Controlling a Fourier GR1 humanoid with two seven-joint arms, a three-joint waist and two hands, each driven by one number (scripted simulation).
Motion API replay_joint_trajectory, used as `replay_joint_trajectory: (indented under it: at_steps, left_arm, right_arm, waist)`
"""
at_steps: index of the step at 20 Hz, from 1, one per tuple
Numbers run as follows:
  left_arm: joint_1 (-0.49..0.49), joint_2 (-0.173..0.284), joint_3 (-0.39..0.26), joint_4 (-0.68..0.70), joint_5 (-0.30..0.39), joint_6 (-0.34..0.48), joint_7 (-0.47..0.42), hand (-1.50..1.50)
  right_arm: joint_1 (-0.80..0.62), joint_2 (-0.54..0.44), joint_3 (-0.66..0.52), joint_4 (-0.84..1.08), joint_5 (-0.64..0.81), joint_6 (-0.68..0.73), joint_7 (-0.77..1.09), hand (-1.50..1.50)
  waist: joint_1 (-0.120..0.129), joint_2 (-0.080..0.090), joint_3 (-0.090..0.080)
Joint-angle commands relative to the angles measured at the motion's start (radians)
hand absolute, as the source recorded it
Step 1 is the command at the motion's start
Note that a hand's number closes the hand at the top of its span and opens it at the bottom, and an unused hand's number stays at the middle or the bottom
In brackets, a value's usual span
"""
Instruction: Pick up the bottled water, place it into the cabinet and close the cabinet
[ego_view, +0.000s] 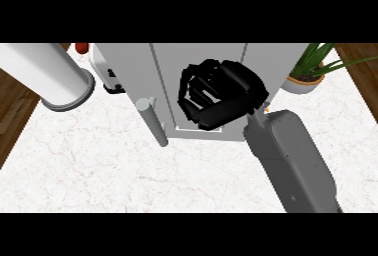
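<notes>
From the head view I noted a white marble-veined counter top (111, 170) with dark wood flooring (16, 112) at both sides. A grey box-shaped cabinet (133, 65) with a cylindrical grey handle (153, 122) stood centre. The right hand (221, 95) sat against the cabinet front, fingers curled; I could not tell whether they enclosed anything. I could not locate the bottled water. A white cylinder (48, 75) lay at left, cut off by the frame; a potted green plant (310, 70) stood at right. A small red object (81, 48) and a white item (103, 72) behind the cabinet were unidentifiable.
</notes>
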Motion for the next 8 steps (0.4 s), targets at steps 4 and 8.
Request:
replay_joint_trajectory:
  at_steps: [4,8]
  left_arm:
    - [-0.049,0.018,0.004,0.012,0.012,0.001,0.040,-1.50]
    - [-0.037,0.012,0.028,0.008,0.029,0.003,0.056,-1.50]
  right_arm:
    - [-0.185,0.029,-0.004,0.180,-0.052,-0.088,-0.046,1.50]
    - [-0.179,0.021,-0.062,0.170,-0.060,-0.036,0.005,1.50]
  waist:
    - [0.038,0.038,-0.017]
    - [0.025,0.035,-0.017]
